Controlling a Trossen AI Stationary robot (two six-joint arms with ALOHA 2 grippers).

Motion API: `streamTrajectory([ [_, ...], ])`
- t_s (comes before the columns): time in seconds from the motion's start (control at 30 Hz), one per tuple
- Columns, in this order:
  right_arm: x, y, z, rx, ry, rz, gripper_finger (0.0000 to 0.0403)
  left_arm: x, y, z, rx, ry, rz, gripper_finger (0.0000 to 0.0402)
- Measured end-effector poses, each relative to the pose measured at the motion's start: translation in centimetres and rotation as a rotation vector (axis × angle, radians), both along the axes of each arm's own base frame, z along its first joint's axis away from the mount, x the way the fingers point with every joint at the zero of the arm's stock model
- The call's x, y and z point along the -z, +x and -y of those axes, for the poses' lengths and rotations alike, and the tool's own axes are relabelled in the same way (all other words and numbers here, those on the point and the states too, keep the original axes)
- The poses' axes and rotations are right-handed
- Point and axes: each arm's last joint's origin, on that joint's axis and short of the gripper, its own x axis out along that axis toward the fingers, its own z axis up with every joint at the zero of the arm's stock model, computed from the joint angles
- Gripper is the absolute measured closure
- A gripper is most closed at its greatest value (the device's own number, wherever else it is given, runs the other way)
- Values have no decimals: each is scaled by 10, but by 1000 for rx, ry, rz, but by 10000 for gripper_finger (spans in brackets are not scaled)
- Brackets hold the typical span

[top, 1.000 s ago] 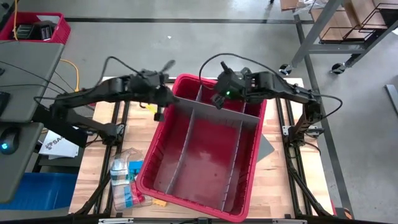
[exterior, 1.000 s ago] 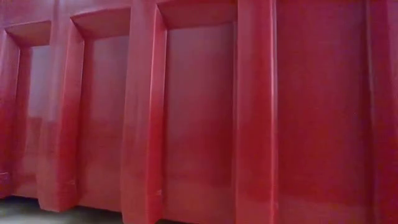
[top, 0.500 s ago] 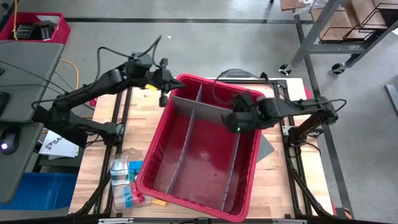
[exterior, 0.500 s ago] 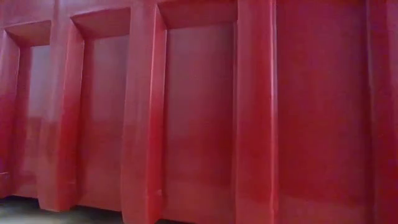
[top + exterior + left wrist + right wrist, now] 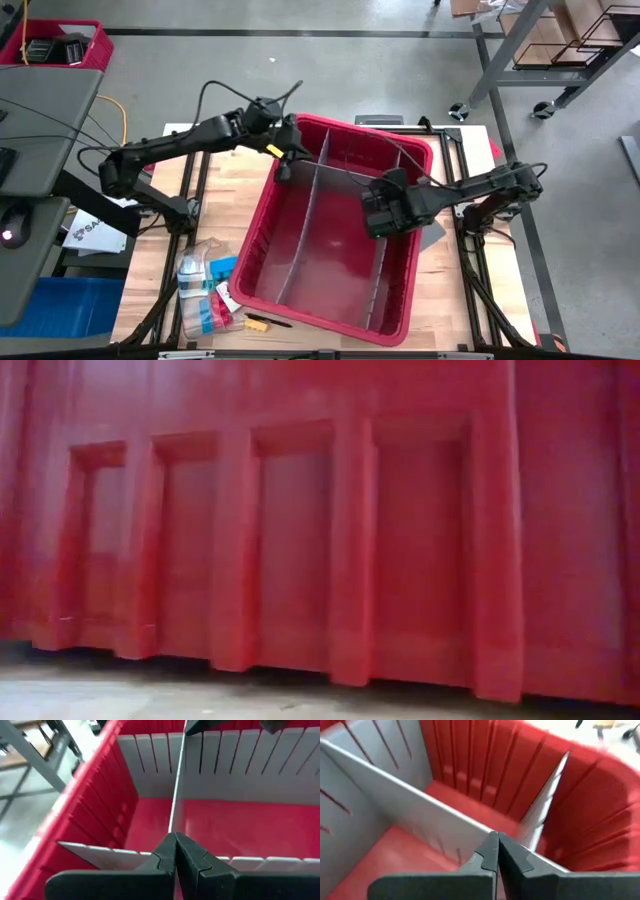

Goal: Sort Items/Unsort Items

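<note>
I've got both grippers clamped empty: left gripper (image 5: 283, 166) over the red bin's (image 5: 300, 310) far-left corner, right gripper (image 5: 378, 214) inside above a grey divider (image 5: 306, 222), probably shoving it. The items (image 5: 205, 290) sit outside, beside the bin's near-left corner.

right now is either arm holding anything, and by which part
Nothing is held. The left gripper and the right gripper both have their fingers shut on nothing, over the red bin's grey dividers.
</note>
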Motion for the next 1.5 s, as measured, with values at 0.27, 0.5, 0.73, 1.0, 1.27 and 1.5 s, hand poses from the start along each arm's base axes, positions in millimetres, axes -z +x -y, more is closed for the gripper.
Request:
streamTrajectory([
  [0.27,10,1,-1,-2,47,12,403,30,17,-5,-4,-46,-116,401],
  [0.5,-49,-3,5,-95,-87,28,403,-39,-11,-12,-85,14,94,401],
  [0.73,-110,-2,19,-292,-156,-25,403,-102,-94,22,-195,110,209,401],
  [1.0,-133,31,14,-976,227,166,403,-111,-150,54,-255,54,167,402],
  [1.27,-120,45,-51,-1156,709,312,403,-109,-158,62,-159,-20,153,402],
  [1.5,-103,41,-142,-1274,808,323,403,-109,-159,63,-171,-69,161,402],
])
